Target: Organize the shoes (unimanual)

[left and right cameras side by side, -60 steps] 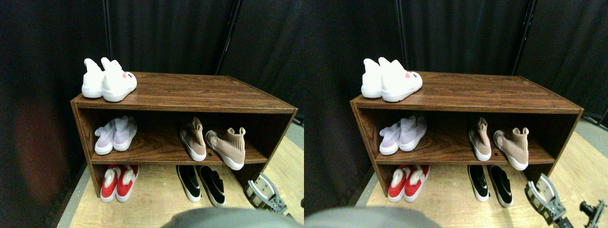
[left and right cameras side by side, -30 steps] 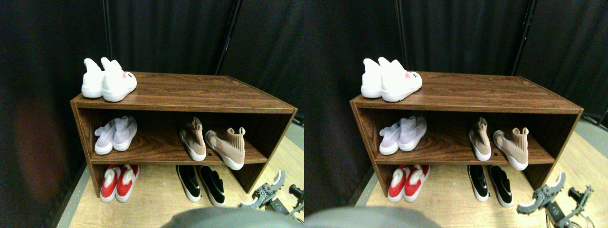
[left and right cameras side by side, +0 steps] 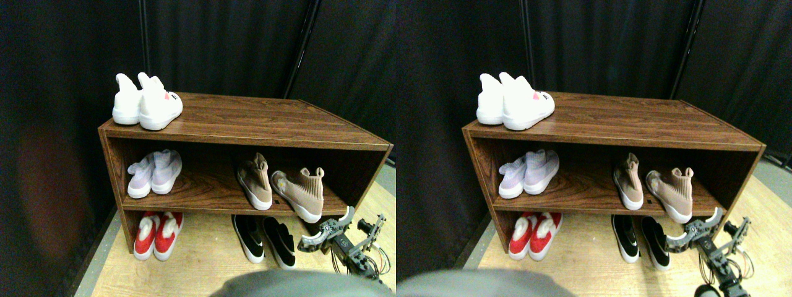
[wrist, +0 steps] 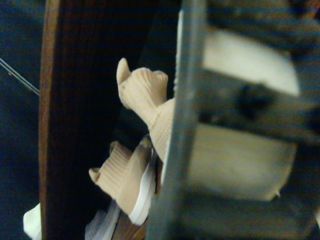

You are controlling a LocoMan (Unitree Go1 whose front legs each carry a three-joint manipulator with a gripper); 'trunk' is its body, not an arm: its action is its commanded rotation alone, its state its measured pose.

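A dark wooden shoe shelf fills the middle of the stereo view, set against black curtains on a pale wood floor.

At the upper left of the frame, on the shelf's top board, stands a pair of white high-top shoes, the two touching side by side. Below them, at the left end of the middle board, sits a pale lilac pair, also close together. Under those, on the floor at the lower left, is a red pair with white fronts.

Right of centre, on the middle board, are the tan knit sock-shoes. The left tan shoe lies straight along the board; the right tan shoe is turned at an angle to it, its white sole reaching the board's front edge, with a gap between the two. The wrist view shows both tan shoes close ahead, past the blurred dark jaw frame. Beneath them on the floor stands the black slip-on pair with white soles, set side by side.

At the lower right of the frame the right hand hangs just below and in front of the right tan shoe, its jaws spread apart and holding nothing.
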